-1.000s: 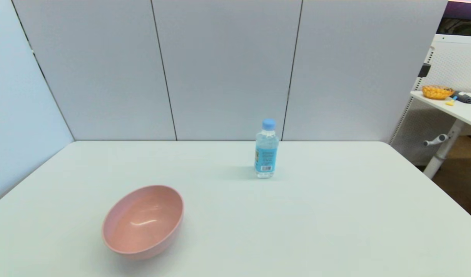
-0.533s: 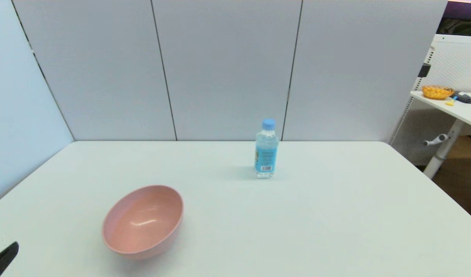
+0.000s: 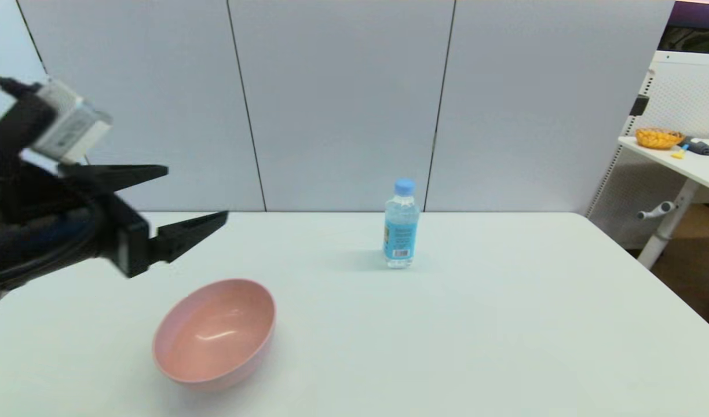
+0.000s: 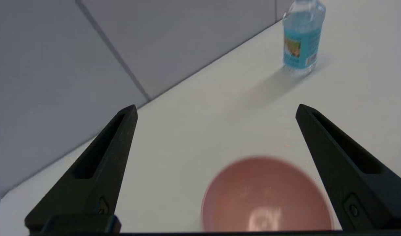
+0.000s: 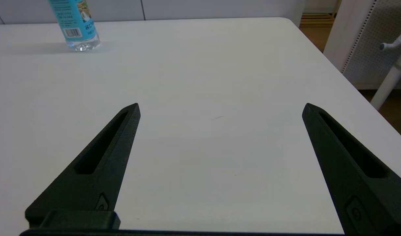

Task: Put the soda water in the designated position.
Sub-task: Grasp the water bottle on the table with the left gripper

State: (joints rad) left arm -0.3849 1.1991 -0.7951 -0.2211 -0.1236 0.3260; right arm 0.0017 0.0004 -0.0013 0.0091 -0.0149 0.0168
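Approach step: the left hand (image 3: 195, 194), fingers spread and empty, hovers well apart from the upright soda water (image 3: 401, 225). Next it must reach across the bench (image 3: 505, 324) and straddle the bottle. The right hand (image 5: 220, 108) is likewise spread, idle.

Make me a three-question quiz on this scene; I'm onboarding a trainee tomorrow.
1. True or false: the bottle stands upright on the table.
2. Which gripper shows in the head view? A) left B) right C) both
3. Fill in: the left gripper hangs above and to the left of the pink ____, fingers spread.

Key:
1. True; it stands capped near the table's far edge, nothing touching it.
2. A; the right gripper appears only in its own wrist view, open over bare table.
3. bowl
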